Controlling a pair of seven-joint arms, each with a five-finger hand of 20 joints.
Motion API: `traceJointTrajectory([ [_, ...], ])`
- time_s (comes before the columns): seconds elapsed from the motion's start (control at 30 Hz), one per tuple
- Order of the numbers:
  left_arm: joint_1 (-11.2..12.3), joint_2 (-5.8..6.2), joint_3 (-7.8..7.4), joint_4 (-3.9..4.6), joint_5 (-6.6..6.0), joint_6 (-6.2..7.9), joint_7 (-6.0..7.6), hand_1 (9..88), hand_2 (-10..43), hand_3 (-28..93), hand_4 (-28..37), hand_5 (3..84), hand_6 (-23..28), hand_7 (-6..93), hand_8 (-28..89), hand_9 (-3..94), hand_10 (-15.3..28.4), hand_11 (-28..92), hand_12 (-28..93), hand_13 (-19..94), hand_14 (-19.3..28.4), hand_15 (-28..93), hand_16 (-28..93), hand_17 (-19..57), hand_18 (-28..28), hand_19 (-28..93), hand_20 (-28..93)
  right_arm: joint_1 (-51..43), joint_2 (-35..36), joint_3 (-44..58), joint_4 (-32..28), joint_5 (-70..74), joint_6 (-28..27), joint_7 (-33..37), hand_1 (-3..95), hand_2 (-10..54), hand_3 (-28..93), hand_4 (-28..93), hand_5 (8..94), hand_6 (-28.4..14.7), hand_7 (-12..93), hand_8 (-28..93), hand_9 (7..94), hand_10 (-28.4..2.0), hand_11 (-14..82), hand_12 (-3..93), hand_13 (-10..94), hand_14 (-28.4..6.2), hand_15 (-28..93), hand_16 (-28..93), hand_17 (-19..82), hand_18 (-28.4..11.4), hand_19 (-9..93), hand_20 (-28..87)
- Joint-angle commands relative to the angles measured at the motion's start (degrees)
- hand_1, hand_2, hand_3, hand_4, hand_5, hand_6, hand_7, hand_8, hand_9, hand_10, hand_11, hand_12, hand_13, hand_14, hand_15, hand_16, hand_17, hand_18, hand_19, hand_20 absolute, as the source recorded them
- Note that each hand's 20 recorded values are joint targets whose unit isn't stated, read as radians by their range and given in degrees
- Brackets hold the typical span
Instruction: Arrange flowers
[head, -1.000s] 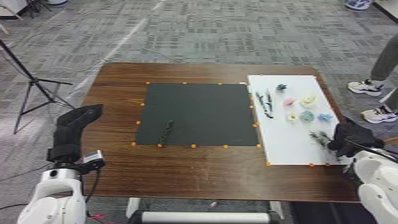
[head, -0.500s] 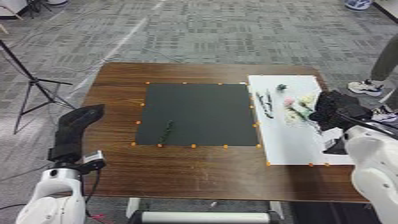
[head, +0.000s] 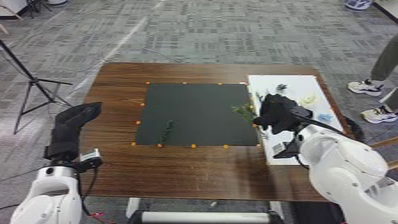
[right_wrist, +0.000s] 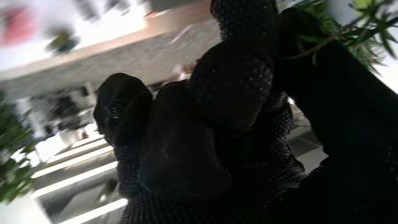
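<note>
From where I stand, the right robot hand (head: 281, 111) is above the white sheet (head: 305, 82) on the robot's right side of the table (head: 204, 172), its fingers curled, pinching a leafy green sprig (head: 243, 111) that extends over the adjoining edge of the black mat (head: 197, 107). A second, slender green stem (head: 167, 132) lies on the mat. A dark green rosette (head: 281, 87), a pale yellow flower (head: 308, 100) and a blue flower (head: 325, 117) rest on the sheet. The left robot hand (head: 75, 117), fingers extended and together, is beside the table's left edge.
</note>
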Motion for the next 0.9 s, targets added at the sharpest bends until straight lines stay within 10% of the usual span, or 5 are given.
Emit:
traceJointTrajectory([
  [0.03, -0.3, 0.05, 0.28, -0.15, -0.22, -0.9, -0.72, 29.0, -0.7, 69, -16.7, 51.5, 4.2, 20.5, -8, 46.6, 13.3, 22, 11, 36, 16.8, 22, 0, 7.9, 11.9, 14, 19, 9.54, -7.07, -8.05, 4.36, 1.46, -0.03, -0.13, 42.3, -6.2, 73, -8, 91.5, 0.5, 33, 17, 93.7, -9.0, 53.6, 19.6, 92, -5.8, 73, 39, 56, -23.8, 93, 58],
  [0.9, -1.84, -0.57, 2.04, 1.0, 0.6, -4.51, -2.13, 28.8, -1.0, 70, -16.6, 51.0, 4.3, 19.7, -8, 45.2, 13.1, 21, 12, 35, 16.9, 21, 0, 7.1, 12.2, 13, 19, 19.47, -21.85, -24.49, 30.4, -17.02, 16.44, -0.34, 42.7, -4.8, 73, -10, 91.5, 0.3, 32, 14, 93.7, -9.3, 51.5, 18.5, 94, -4.6, 69, 39, 57, -23.2, 93, 56],
])
